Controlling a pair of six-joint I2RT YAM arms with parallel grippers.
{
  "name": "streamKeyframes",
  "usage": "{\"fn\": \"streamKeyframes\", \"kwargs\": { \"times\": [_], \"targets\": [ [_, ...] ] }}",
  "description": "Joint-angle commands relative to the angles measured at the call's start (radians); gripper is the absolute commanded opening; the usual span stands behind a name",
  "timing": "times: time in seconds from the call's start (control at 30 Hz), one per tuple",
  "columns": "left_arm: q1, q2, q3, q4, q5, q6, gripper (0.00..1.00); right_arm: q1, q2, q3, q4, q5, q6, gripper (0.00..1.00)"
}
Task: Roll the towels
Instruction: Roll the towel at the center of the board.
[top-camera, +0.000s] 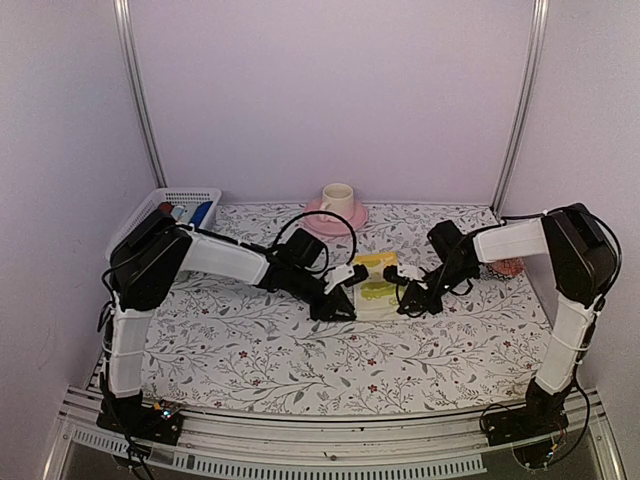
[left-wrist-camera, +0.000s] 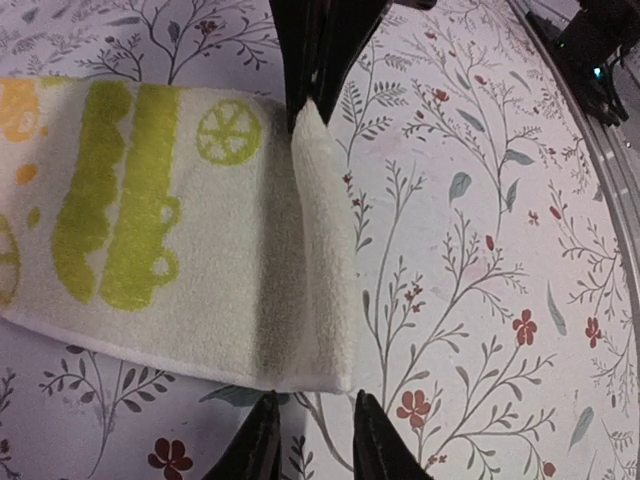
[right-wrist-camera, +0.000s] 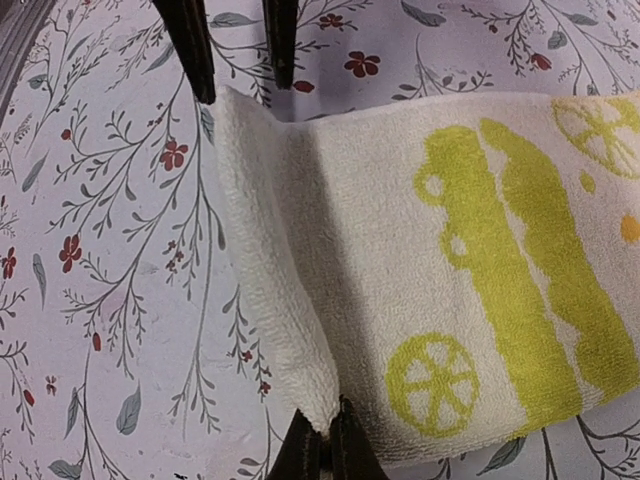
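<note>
- Top external view: the pale yellow towel (top-camera: 378, 285) lies flat on the floral table (top-camera: 250, 350), roughly at its centre, in front of a cream cup (top-camera: 337, 195) on a pink saucer (top-camera: 352, 215).
- The left end effector (top-camera: 345, 303) and the right end effector (top-camera: 405, 300) reach in from opposite sides and meet at the towel's near end.
- A white basket (top-camera: 165, 205) stands at the far left corner with a blue cloth roll (top-camera: 200, 212) inside. From this height I cannot tell how either pair of fingers stands.
- Left wrist view: the pale yellow towel (left-wrist-camera: 200, 250) shows its lime-green print, with a car shape and a wheel. Its near edge is turned over into a narrow fold.
- The left end effector (left-wrist-camera: 320, 445) is released. Its two dark fingers stand apart at the bottom of the view, with the end of the fold just ahead of the gap.
- At the far end of the fold, the right end effector (left-wrist-camera: 312, 85) is clenched on the raised corner of the cloth.
- Right wrist view: the same fold runs along the pale yellow towel (right-wrist-camera: 420, 250). The right end effector (right-wrist-camera: 322, 445) grasps the towel's corner, fingers pressed together with cloth pinched between them.
- Across the fold, the left end effector (right-wrist-camera: 238, 60) stands parted, with the other end of the fold at its gap.
</note>
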Motion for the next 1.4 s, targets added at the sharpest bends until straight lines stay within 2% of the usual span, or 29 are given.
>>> {"fn": "streamKeyframes", "kwargs": {
  "times": [0.0,0.4,0.7,1.0,1.37],
  "targets": [
    [0.017,-0.087,-0.045,0.116,-0.017,-0.046,0.27,-0.029,0.050,0.060,-0.091,-0.045,0.043,0.05],
    [-0.004,-0.093,-0.045,0.220,-0.112,-0.126,0.34,-0.046,0.117,0.161,-0.198,-0.099,0.074,0.07],
    [-0.041,-0.015,0.029,0.192,-0.072,-0.122,0.36,-0.053,0.155,0.200,-0.228,-0.102,0.105,0.07],
    [-0.057,0.026,0.066,0.149,-0.072,-0.107,0.35,-0.059,0.178,0.219,-0.240,-0.101,0.121,0.07],
    [-0.067,0.063,0.071,0.130,-0.202,-0.095,0.32,-0.060,0.183,0.226,-0.243,-0.098,0.127,0.07]
  ]
}}
